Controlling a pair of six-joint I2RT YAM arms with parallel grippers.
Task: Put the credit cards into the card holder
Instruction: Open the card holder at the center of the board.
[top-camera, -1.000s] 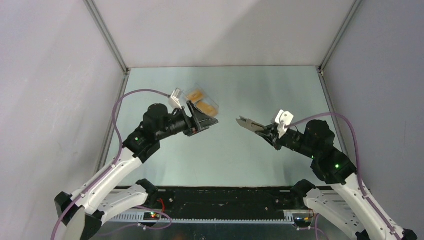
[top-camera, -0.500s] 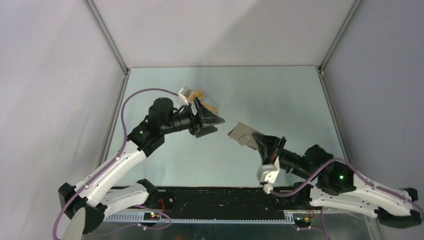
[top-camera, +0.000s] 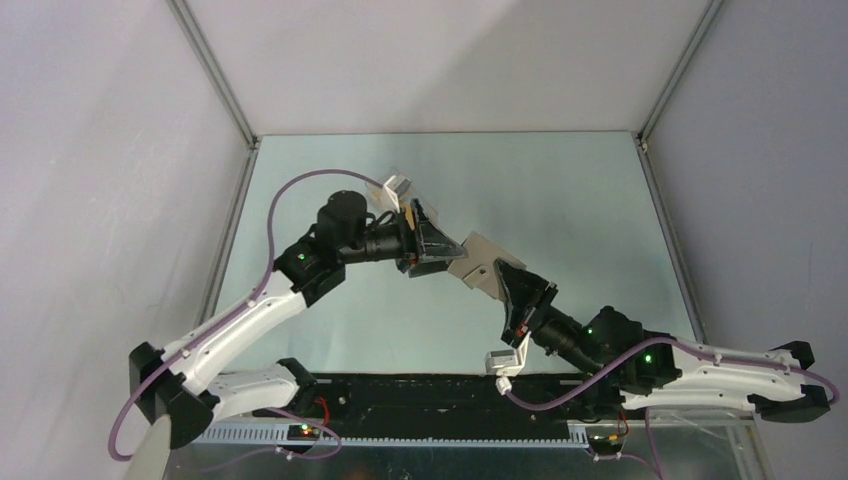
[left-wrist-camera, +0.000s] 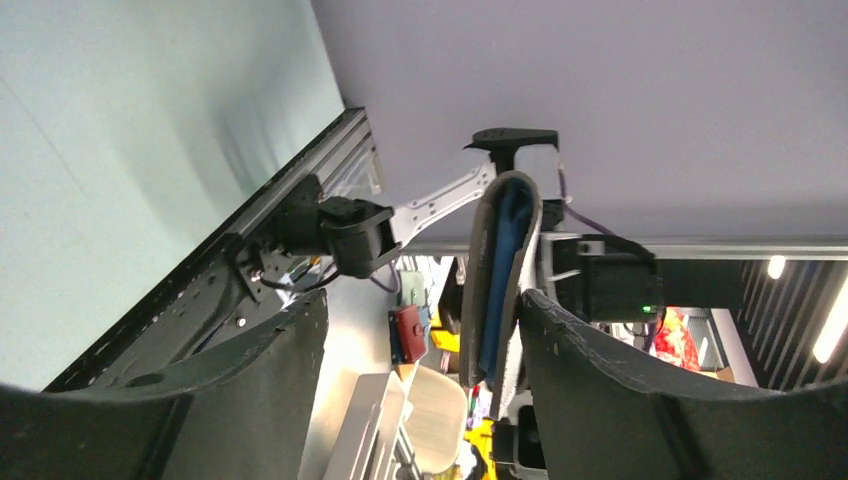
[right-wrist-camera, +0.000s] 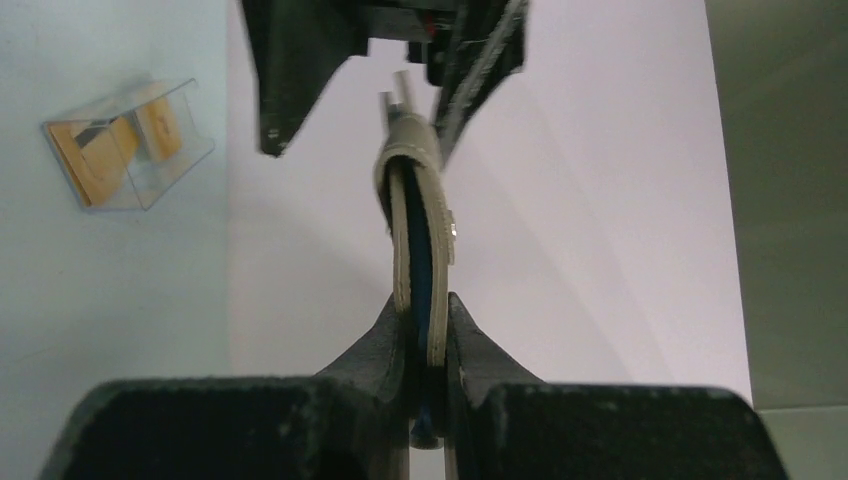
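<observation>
The grey-taupe card holder (top-camera: 480, 262) hangs in the air over the middle of the table, folded, with a blue lining showing edge-on (right-wrist-camera: 420, 200). My right gripper (right-wrist-camera: 428, 305) is shut on its lower edge. My left gripper (top-camera: 445, 250) stands open around the holder's opposite end. In the left wrist view the card holder (left-wrist-camera: 497, 260) sits between the fingers, close to the right one and well apart from the left one. The orange credit cards (right-wrist-camera: 110, 150) lie inside a clear plastic box (right-wrist-camera: 160, 150) on the table.
In the top view the clear box is mostly hidden behind the left wrist. Grey enclosure walls and metal frame rails (top-camera: 215, 75) border the table on three sides. Both arm bases sit on the black rail (top-camera: 440, 395) at the near edge.
The right arm rose a little and turned, carrying the card holder left towards the middle. The left gripper moved right, away from the clear box, until its fingers straddle the holder, and they narrowed slightly.
</observation>
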